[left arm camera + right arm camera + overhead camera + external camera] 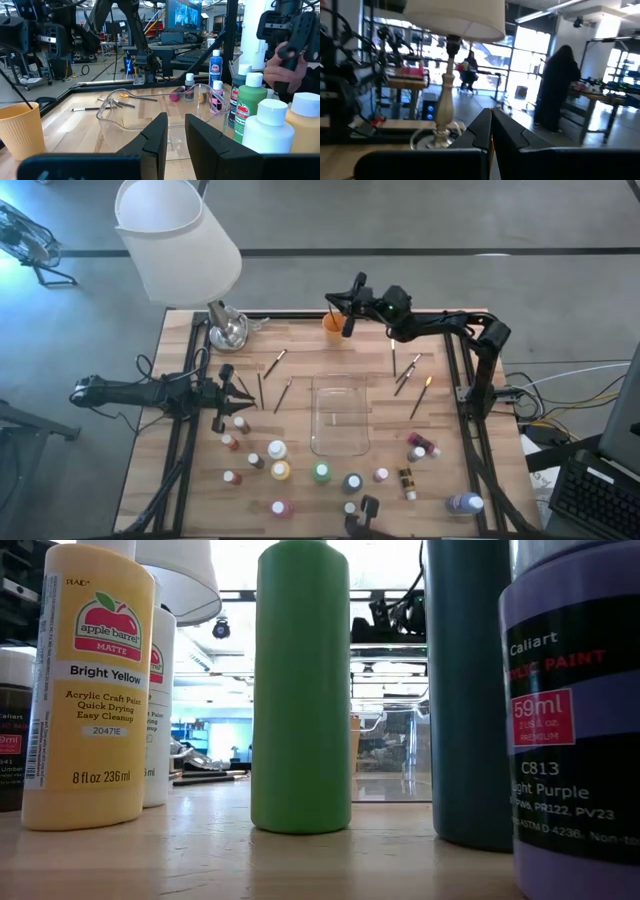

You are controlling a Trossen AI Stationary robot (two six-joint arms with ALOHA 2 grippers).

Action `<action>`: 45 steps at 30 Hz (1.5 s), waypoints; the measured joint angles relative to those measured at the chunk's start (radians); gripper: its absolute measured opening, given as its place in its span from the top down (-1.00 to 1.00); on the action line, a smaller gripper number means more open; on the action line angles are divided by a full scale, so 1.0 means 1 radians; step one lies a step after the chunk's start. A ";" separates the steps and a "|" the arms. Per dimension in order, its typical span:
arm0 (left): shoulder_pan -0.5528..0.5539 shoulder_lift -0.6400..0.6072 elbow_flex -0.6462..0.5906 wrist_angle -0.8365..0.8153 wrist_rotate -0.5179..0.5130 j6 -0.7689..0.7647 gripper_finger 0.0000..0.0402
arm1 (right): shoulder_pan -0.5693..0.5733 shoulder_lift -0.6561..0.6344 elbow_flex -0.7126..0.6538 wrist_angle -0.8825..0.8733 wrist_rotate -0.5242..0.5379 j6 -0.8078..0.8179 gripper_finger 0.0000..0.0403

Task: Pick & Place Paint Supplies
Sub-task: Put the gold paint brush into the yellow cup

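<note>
While the paint bottles (pixel 279 470) stood on the table's (pixel 300 395) near half around the clear tray (pixel 340 416) and brushes (pixel 408 375) lay to the left and right of it, the left gripper (pixel 238 391) hovered slightly parted and empty, and the right gripper (pixel 347 328), pinched shut, hung over the orange cup (pixel 333 325).

Even indoor light, bright background glare, soft close foreground.

High view: wooden slatted table (pixel 300 380) evenly lit, shadows faint and short; white fabric lampshade (pixel 178 238) bright, nearly washed out. Low view: windows behind blow out white; tall green plastic paint bottle (pixel 301 685) and yellow labelled paint bottle (pixel 88 690) front-lit, readable, the nearest purple bottle (pixel 575 710) slightly soft. Right wrist view: motion-blurred, hazy, window glare. Left wrist view: sharp, glints on clear rectangular plastic tray (pixel 150 107).
</note>
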 joint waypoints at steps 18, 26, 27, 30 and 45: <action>0.000 0.000 0.000 0.000 0.000 0.000 0.63 | -0.002 0.000 0.001 -0.157 0.014 0.017 0.96; 0.000 0.000 0.000 0.000 0.000 0.000 0.63 | -0.001 0.000 0.001 -0.221 0.013 0.022 0.96; 0.000 0.000 0.000 0.000 0.000 0.000 0.63 | -0.001 0.000 0.001 -0.225 0.012 0.025 0.96; 0.000 0.000 0.000 0.000 0.000 0.000 0.63 | -0.002 -0.001 0.001 -0.240 0.011 0.027 0.96; 0.000 0.000 0.000 0.000 0.000 0.000 0.63 | -0.002 -0.001 0.001 -0.364 0.011 0.026 0.96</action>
